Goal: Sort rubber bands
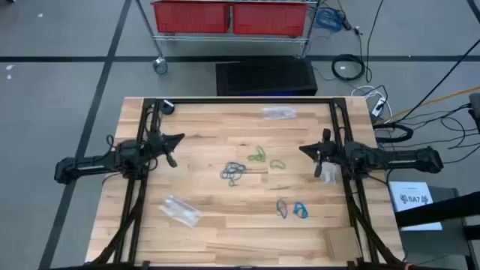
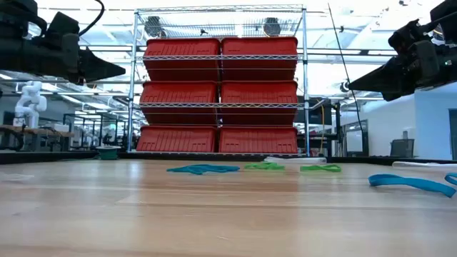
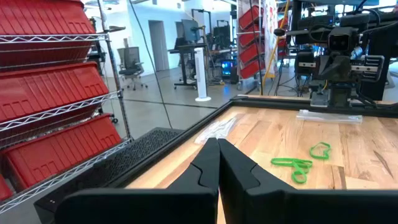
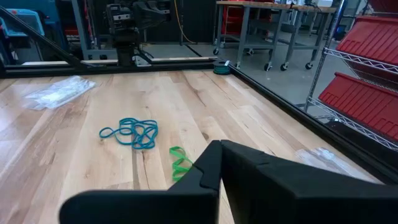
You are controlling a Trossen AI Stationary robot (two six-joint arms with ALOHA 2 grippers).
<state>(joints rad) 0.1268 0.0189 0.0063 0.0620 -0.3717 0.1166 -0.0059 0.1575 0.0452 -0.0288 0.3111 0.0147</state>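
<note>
Several rubber bands lie loose on the wooden surface [image 1: 202, 244]: a blue pair [image 1: 292, 210] nearest the front edge, a dark grey-blue tangle [image 1: 233, 173] at centre, and green loops [image 1: 259, 155] just beyond, with a clear plastic bag [image 1: 181, 211] front-left and another [image 1: 278, 113] at the back. The left gripper [image 1: 172, 160] and right gripper [image 1: 318, 172] hover at the sides, well apart from the bands, fingers pressed shut and holding nothing. Sorting well likely means opening the fingers and lifting one loop cleanly from the tangle.
</note>
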